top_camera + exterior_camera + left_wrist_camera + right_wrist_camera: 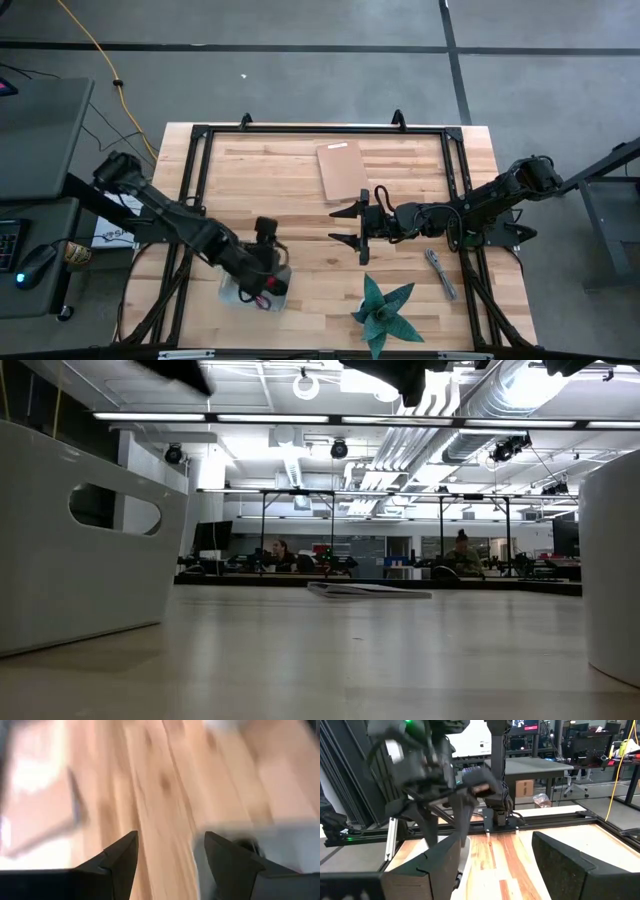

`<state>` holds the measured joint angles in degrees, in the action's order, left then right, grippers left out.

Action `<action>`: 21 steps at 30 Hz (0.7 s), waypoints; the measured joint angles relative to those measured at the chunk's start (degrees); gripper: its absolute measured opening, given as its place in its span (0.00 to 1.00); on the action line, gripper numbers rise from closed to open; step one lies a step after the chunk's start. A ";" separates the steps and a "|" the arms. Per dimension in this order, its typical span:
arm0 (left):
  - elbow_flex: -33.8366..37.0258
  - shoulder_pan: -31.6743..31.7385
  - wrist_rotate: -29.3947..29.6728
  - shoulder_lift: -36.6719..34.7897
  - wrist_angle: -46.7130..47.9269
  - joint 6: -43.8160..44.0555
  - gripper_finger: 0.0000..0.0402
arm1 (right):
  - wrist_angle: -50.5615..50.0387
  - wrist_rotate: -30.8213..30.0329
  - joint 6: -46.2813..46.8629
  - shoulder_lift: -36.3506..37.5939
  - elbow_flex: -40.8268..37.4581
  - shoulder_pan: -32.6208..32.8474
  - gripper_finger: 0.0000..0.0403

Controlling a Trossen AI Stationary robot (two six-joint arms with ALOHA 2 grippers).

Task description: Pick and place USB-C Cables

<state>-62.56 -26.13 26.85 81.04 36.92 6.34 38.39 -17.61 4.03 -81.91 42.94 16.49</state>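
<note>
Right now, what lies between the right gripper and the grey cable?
In the high view, only bare wood lies between the right gripper and the grey cable; the right arm passes above.

Two grippers: left gripper (262, 285) and right gripper (345, 225). One grey USB-C cable (440, 273) lies near the right gripper. One brown board (340, 170) sits just beyond the right gripper. One teal plant. One pale container (232, 292) under the left gripper, its contents unclear. Two people (280, 552) far behind.
</note>
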 joint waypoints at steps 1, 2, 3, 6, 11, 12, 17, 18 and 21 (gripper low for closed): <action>1.79 0.44 1.16 -1.31 -4.75 -1.82 0.52 | -0.07 0.00 0.00 0.00 0.00 -0.02 0.59; 3.94 1.07 1.29 -2.69 -9.04 -3.50 0.52 | -0.15 -0.02 0.00 0.00 0.00 -0.01 0.59; 6.44 1.93 1.25 -4.16 -13.52 -4.82 0.52 | -0.15 -0.08 -0.02 0.00 0.00 -0.01 0.59; 16.34 6.04 -2.52 -8.87 -31.69 -7.10 0.52 | -0.43 -0.20 -0.03 0.00 0.00 -0.02 0.59; 33.43 14.21 -17.35 -14.60 -65.11 -5.72 0.52 | -0.19 -0.17 -0.61 0.00 0.02 -0.02 0.59; 35.86 15.31 -19.05 -15.56 -69.60 -3.84 0.52 | -0.21 -0.17 -0.61 0.00 0.02 -0.01 0.59; 42.52 16.67 -21.46 -20.98 -78.13 1.91 0.52 | -0.98 -0.19 -2.10 0.03 0.02 -0.02 0.59; 42.57 16.38 -21.26 -21.85 -78.58 1.95 0.52 | -1.82 -0.46 -2.08 0.26 0.02 0.00 0.59; 42.66 14.97 -20.15 -24.93 -78.79 2.02 0.52 | -4.91 -2.62 -1.11 1.85 0.02 0.11 0.59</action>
<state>-19.90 -11.16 6.70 56.11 -41.87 8.36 33.48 -20.22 2.92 -80.06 42.96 16.60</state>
